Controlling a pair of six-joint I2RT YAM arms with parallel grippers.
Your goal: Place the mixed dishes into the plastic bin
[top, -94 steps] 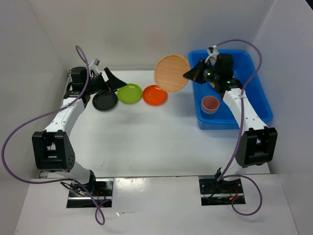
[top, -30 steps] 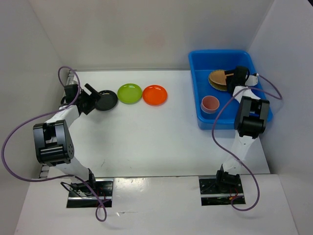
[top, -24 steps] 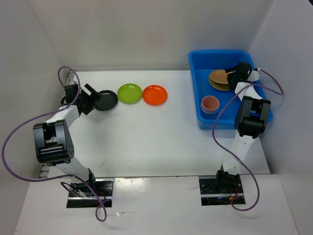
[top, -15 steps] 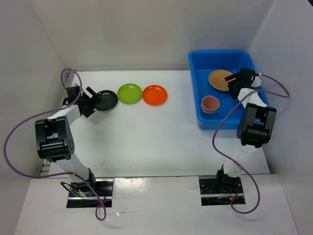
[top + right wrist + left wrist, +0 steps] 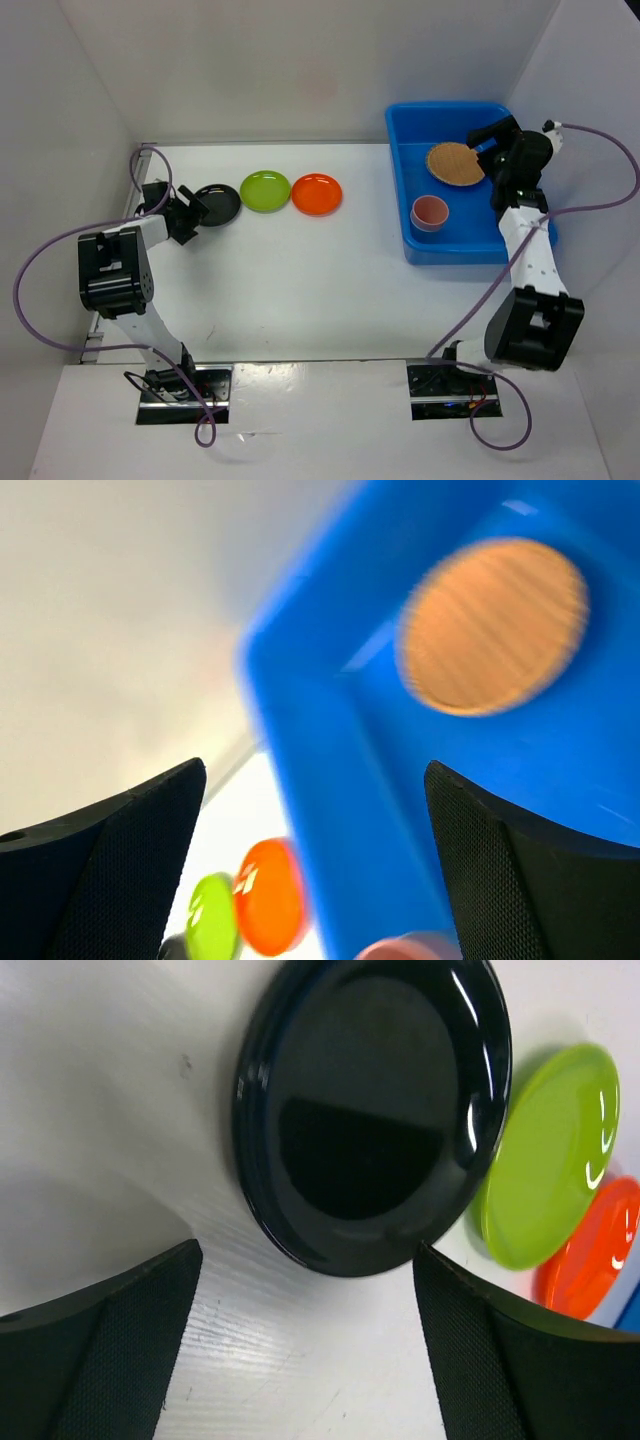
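Black plate [image 5: 370, 1110]: flat on the counter [image 5: 300, 270], far left. It is first in a row with the lime green plate [image 5: 265, 190] and the orange plate [image 5: 317, 194]. All three are outside the bin.
Plastic bin [image 5: 470, 250]: far right of the counter. It holds a woven tray [image 5: 455, 163] lying flat at the far end and a pink cup [image 5: 430, 212] near the front wall.
Left gripper [image 5: 306, 1260]: jaws spread wide, holding nothing, low over the counter. The black plate's near rim sits just inside the gap.
Right gripper [image 5: 315, 770]: jaws wide, empty, raised over the bin's far right corner, beside the woven tray.
Key relation: the black plate lies directly ahead of the left gripper. It is round, so there is no long axis to align. The left arm is by far the nearer.
Clearance: the side wall is close on the left. The lime green plate is just beside the black plate's far rim. Open counter lies between the row and the bin.
Judged next step: close on the rim, lift, carry right.
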